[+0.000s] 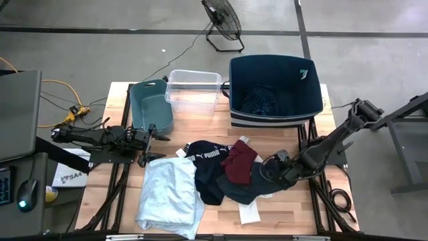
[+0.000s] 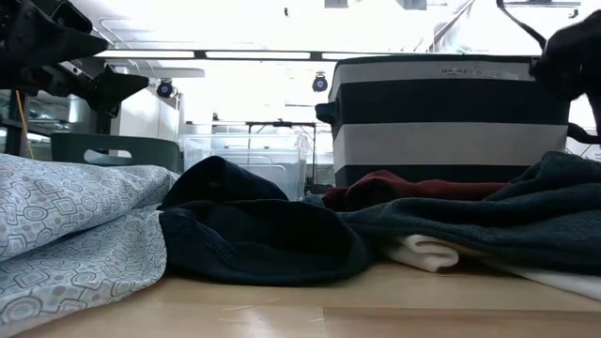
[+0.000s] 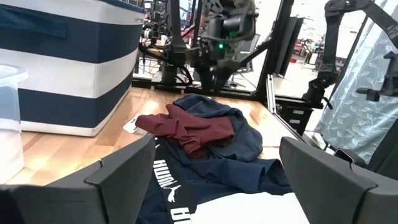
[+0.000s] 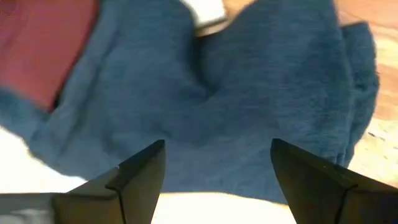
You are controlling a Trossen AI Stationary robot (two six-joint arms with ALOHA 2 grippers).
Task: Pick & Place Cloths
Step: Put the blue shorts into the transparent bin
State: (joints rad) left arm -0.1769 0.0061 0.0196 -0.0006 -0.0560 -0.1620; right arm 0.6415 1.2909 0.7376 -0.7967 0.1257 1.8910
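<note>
A pile of cloths lies on the near half of the table: a large pale-blue one, a black one with white PUMA lettering, a maroon one on top of a dark blue one, and small white pieces. A navy dotted cloth lies inside the navy bin. My right gripper is open and low over the dark blue cloth, its fingers apart above the fabric. My left gripper is open and stands beside the far left of the pile, facing the PUMA cloth.
Three bins stand along the far edge: a teal one, a clear one and a navy, white-striped one. Bare wood shows between the bins and the pile. A fan stands on the floor beyond the table.
</note>
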